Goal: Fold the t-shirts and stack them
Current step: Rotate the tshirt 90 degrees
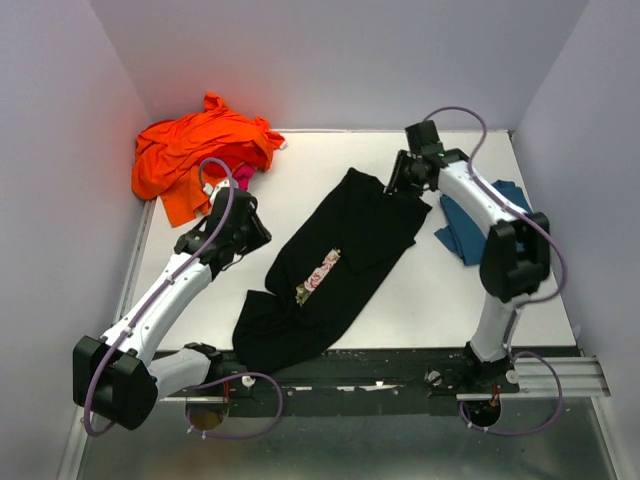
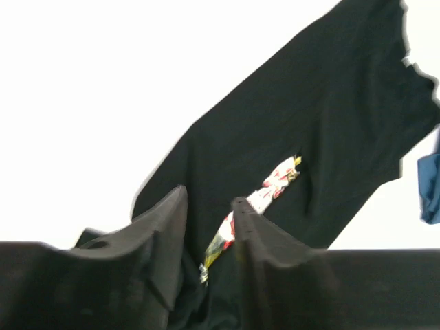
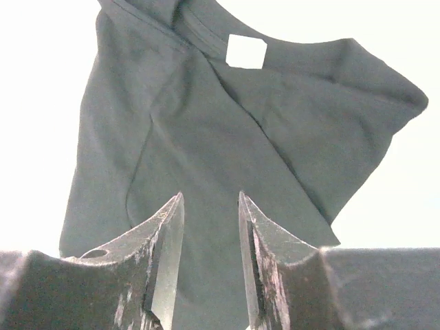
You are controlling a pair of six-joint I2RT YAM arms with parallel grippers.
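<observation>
The black t-shirt (image 1: pixel 340 260) lies loosely bunched and slanted across the table, its white-and-pink print (image 1: pixel 320 274) facing up. My left gripper (image 1: pixel 258 236) is open and empty just left of its middle. In the left wrist view (image 2: pixel 208 206) the shirt (image 2: pixel 323 117) and print (image 2: pixel 278 179) lie beyond the fingers. My right gripper (image 1: pixel 397 186) is open at the shirt's far end. In the right wrist view (image 3: pixel 211 201) it hovers over the cloth (image 3: pixel 206 130) near the white neck tag (image 3: pixel 246 51). The orange tee (image 1: pixel 200 150) and the magenta tee (image 1: pixel 243 178) lie together, the teal-blue tee (image 1: pixel 470 226) apart.
Orange and magenta tees are heaped at the back left corner. The teal-blue tee lies folded at the right, beside the right arm, and shows at the edge of the left wrist view (image 2: pixel 430 185). Grey walls close three sides. A black rail (image 1: pixel 400 372) runs along the near edge.
</observation>
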